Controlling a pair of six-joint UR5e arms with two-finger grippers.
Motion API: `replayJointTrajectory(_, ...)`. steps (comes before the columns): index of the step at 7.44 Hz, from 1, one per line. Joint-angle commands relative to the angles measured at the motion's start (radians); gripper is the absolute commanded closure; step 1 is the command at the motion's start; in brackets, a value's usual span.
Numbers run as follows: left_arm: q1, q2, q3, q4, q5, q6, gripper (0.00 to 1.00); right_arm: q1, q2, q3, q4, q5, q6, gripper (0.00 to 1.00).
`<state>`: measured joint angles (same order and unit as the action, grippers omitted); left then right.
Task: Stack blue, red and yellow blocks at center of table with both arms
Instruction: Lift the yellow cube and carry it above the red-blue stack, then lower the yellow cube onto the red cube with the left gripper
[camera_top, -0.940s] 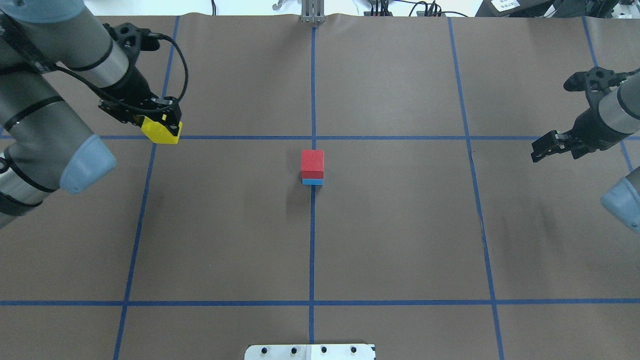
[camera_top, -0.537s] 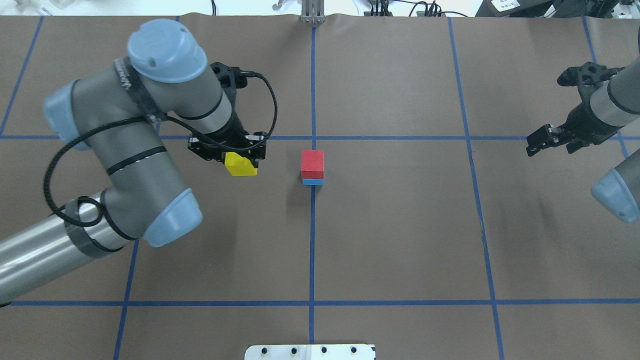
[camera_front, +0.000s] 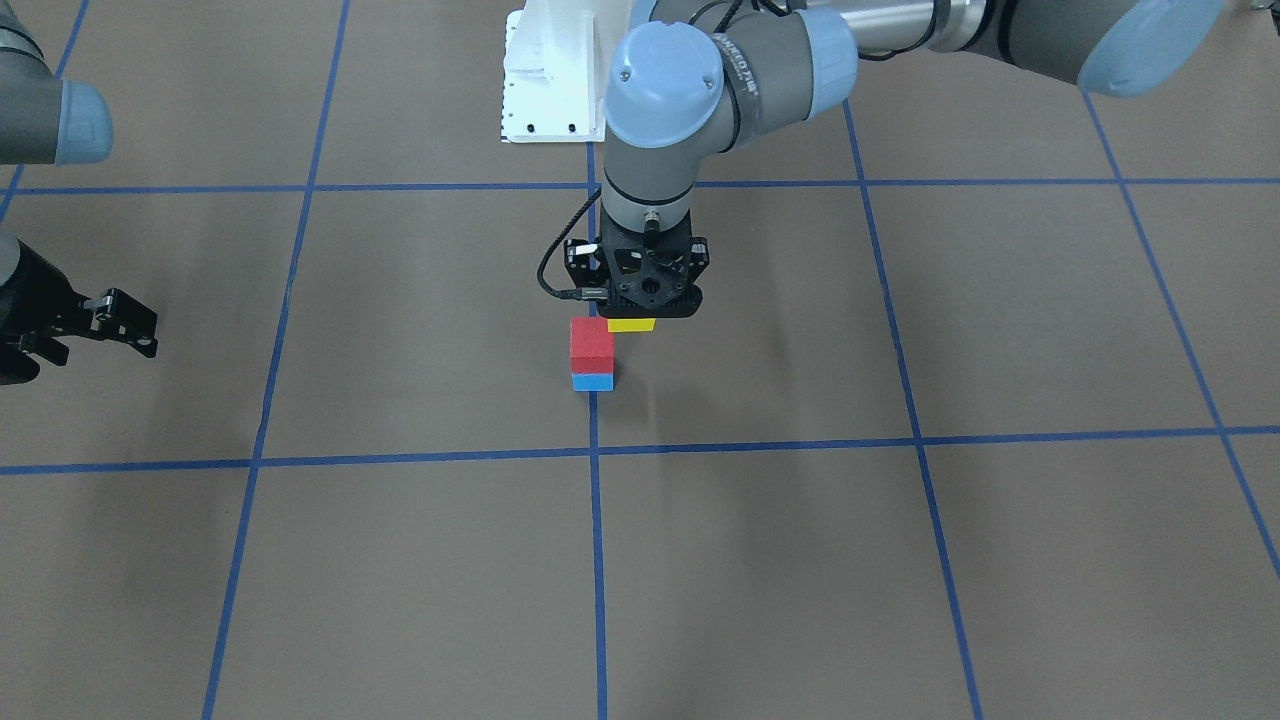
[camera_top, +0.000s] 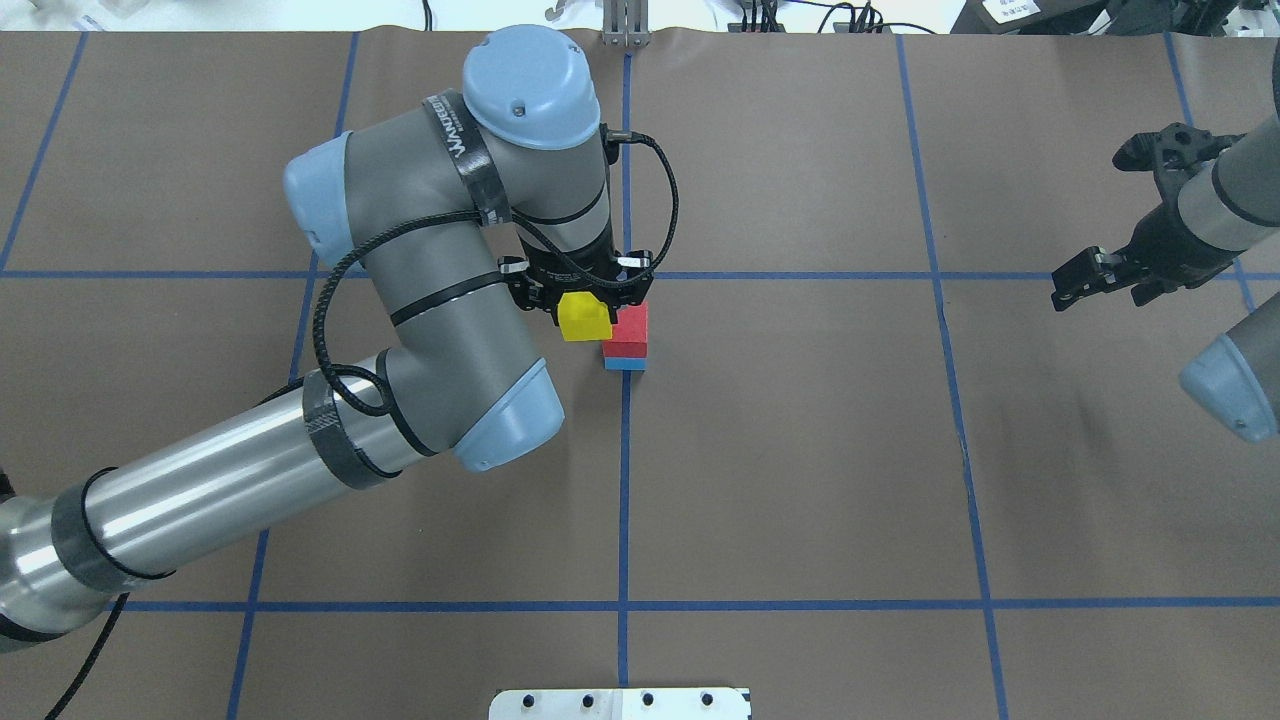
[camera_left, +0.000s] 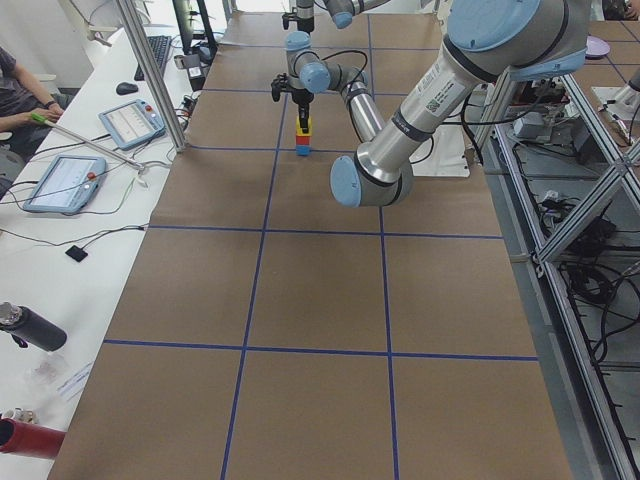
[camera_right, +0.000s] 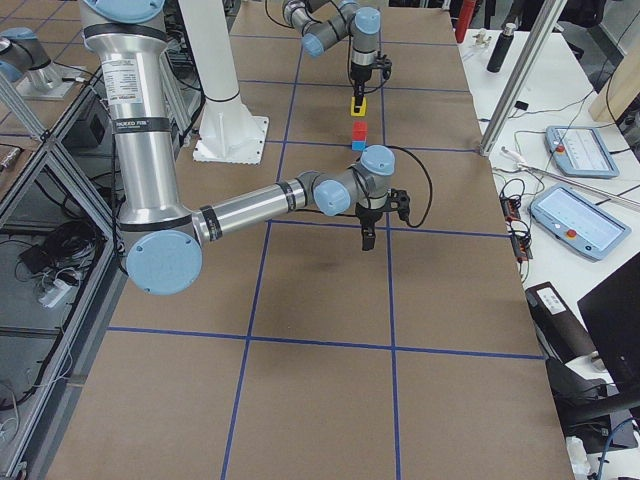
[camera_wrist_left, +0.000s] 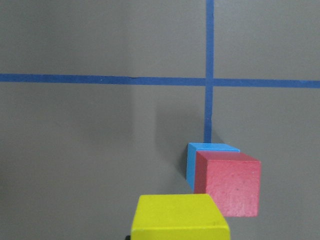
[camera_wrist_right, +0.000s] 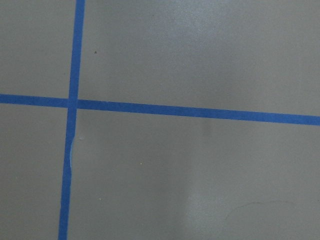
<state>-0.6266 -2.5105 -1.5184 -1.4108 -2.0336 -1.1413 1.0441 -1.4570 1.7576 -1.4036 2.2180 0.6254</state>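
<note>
White pedestal (camera_front: 545, 90); tablet (camera_left: 63, 183), dark bottle (camera_left: 30, 328) (flask, perhaps) on side bench (camera_left: 60, 300).

Yellow block (camera_top: 585, 318) now beside red block (camera_top: 633, 327)

Overhead and front cameras face each other (both looking down), sharing the table (camera_top: 800, 450).

Bright even light from above, soft faint shadows on the table (camera_top: 800, 480), sharp focus, wrist views softer
</note>
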Motion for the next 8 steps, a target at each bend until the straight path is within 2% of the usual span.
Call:
replayJointTrajectory(1,0.013,-0.054,0.070,-0.007,0.012,-0.015,1.00,0.001,0.000,0.000,0.000,0.000,0.000,0.00)
replayJointTrajectory(4,0.011,-0.085,0.139,-0.061,0.013,-0.011,1.00,-0.001,0.000,-0.004,0.000,0.000,0.001,0.00)
replayJointTrajectory(8,0.011,-0.080,0.147,-0.062,0.013,-0.008,1.00,-0.001,0.000,-0.003,0.000,0.000,0.001,0.00)
